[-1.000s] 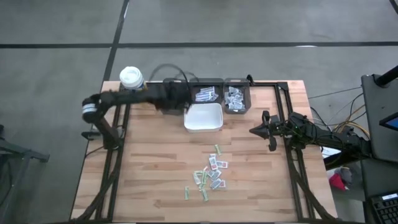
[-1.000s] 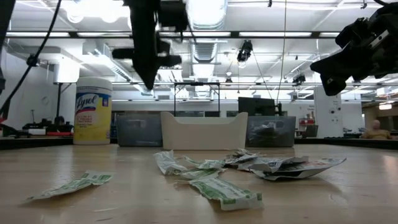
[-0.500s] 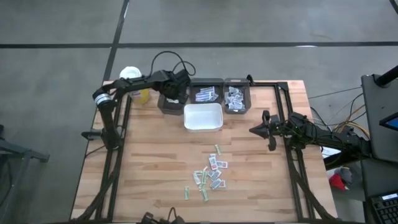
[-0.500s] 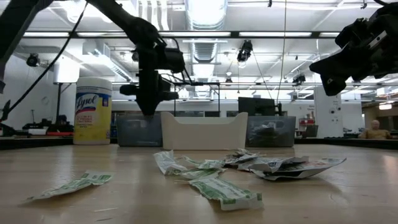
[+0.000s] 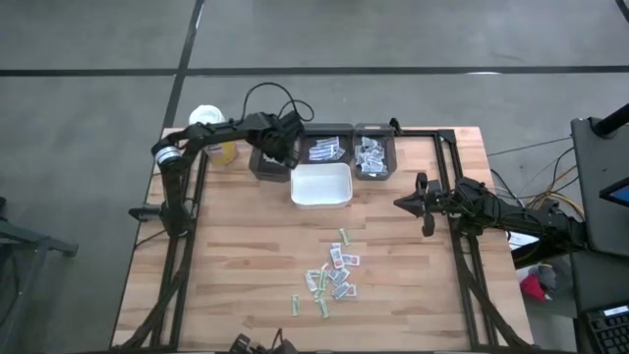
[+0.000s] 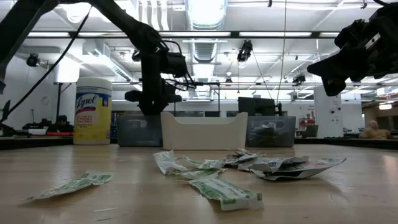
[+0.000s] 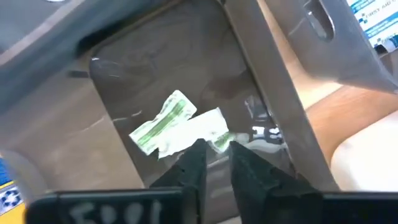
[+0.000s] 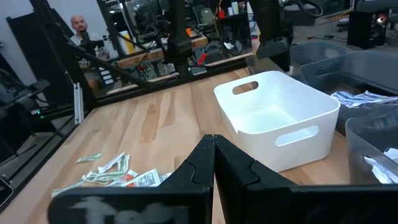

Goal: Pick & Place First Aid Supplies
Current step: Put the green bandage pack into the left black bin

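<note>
Looking straight down, the left gripper (image 5: 278,152) hangs over the far-left dark bin (image 5: 263,169), well apart from the loose packets (image 5: 332,275), which lie nearer the pressed-shut right gripper (image 5: 403,206). Its wrist view shows green-striped packets (image 7: 177,124) in the bin just beyond slightly parted fingertips (image 7: 194,163), apparently released.

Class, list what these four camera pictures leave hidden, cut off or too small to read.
- Print on the small flat paper packets, high view: too small.
- Dark left-hand bin, high view: left claw covers its inside.
- Lettering on the green-striped packets, left wrist view: blurred.
- White rectangular tub, low view: wall hides its inside.
</note>
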`<control>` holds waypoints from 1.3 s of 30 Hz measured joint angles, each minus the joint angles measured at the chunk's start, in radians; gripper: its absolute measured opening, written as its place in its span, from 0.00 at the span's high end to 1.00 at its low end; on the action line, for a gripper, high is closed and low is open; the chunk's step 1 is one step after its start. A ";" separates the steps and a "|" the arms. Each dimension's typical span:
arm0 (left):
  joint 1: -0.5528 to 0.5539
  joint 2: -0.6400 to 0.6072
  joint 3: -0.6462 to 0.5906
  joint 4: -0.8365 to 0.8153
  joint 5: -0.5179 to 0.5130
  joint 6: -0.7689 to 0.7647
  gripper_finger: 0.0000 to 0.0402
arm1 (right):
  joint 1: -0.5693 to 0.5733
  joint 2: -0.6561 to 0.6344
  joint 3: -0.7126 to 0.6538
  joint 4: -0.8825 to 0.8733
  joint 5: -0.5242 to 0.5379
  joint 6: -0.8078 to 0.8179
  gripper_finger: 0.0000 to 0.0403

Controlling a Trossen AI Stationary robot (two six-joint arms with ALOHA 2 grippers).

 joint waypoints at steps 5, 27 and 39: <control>-0.025 -0.044 0.017 -0.027 0.028 -0.013 0.77 | 0.000 0.000 0.000 0.000 0.000 0.000 0.98; -0.794 -0.193 0.016 -0.063 0.045 -0.873 0.77 | 0.000 0.000 0.000 0.001 -0.001 -0.001 0.98; -1.031 -0.070 0.016 0.121 0.056 -1.359 0.77 | 0.000 0.000 0.000 0.001 -0.003 -0.002 0.98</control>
